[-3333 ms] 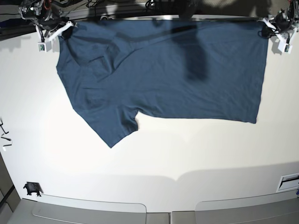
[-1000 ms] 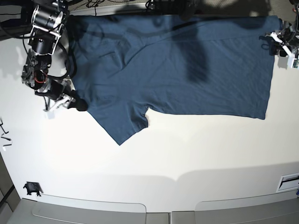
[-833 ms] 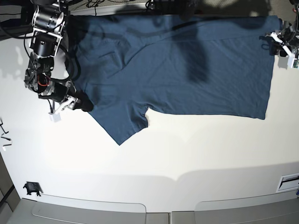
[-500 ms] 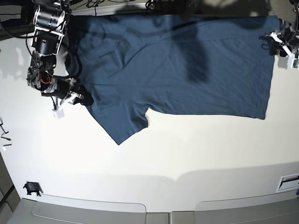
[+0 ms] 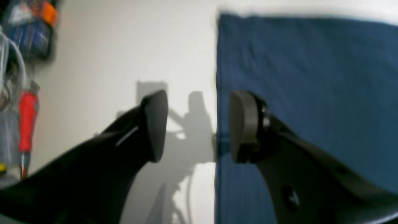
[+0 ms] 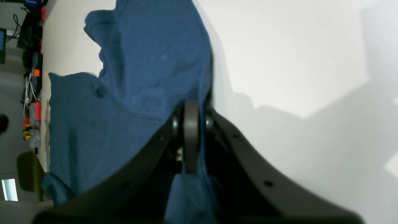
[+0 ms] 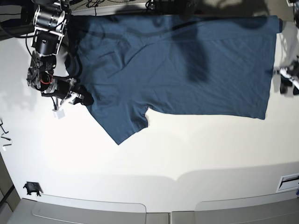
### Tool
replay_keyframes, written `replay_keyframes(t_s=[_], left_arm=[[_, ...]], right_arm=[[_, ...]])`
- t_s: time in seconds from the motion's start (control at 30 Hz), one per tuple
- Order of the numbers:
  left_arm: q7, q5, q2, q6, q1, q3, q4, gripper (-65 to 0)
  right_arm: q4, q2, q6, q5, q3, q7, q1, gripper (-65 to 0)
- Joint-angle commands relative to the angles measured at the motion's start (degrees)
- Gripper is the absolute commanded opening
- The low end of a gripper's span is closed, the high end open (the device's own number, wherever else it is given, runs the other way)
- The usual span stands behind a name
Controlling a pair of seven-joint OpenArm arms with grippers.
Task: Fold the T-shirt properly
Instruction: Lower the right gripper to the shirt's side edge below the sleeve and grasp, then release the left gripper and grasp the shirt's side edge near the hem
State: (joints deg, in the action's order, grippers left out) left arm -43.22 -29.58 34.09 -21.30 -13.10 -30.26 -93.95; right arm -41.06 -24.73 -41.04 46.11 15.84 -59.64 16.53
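A white table [image 7: 187,154] fills most of the base view; the T-shirt [image 7: 187,60] lies partly folded across its upper part, one sleeve pointing toward the lower left; a small black object [image 7: 31,188] sits at the lower left; a slotted white piece [image 7: 288,181] rests at the lower right edge.

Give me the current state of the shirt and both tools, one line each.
T-shirt: on the table, far side folded over onto the body, near side not yet folded, one sleeve pointing toward the near edge.
Right tool: shut on the T-shirt's edge near the sleeve.
Left tool: open, holding nothing, straddling the T-shirt's straight edge, one finger over cloth and one over bare table.
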Motion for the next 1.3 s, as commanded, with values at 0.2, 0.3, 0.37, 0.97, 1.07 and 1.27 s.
replay_keyframes(t_s=[0.2,0.3,0.37,0.97,1.07,1.27], left_arm=[[3.45,-0.98,1.36,0.28,16.46,-0.44,23.12,-35.5],[3.87,-2.51,1.36,-0.17,24.09,-0.44,37.38,-35.5],[4.17,-5.68,1.31,-1.20,28.61,-0.44,45.97,-35.5],[0.83,-7.76,-5.88,-6.88,41.53,0.35,65.66,-35.5],[0.94,-7.78,-6.71,-7.04,41.55,3.91,65.66,-35.5],[1.55,-7.80,-6.49,-7.06,41.57,11.56,65.64,-35.5]], right_arm=[[0.00,-0.50,1.04,-3.45,-0.22,-1.88,0.11,-65.0],[0.00,-0.50,1.04,-3.45,-0.22,-1.86,0.11,-65.0],[0.00,-0.50,1.04,-3.45,-0.22,-1.88,0.11,-65.0],[0.00,-0.48,1.04,-3.43,-0.22,-1.90,0.11,-65.0],[0.00,-0.50,1.04,-3.45,-0.22,-1.90,0.11,-65.0],[0.00,-0.50,1.04,-3.45,-0.22,-1.92,0.09,-65.0]])
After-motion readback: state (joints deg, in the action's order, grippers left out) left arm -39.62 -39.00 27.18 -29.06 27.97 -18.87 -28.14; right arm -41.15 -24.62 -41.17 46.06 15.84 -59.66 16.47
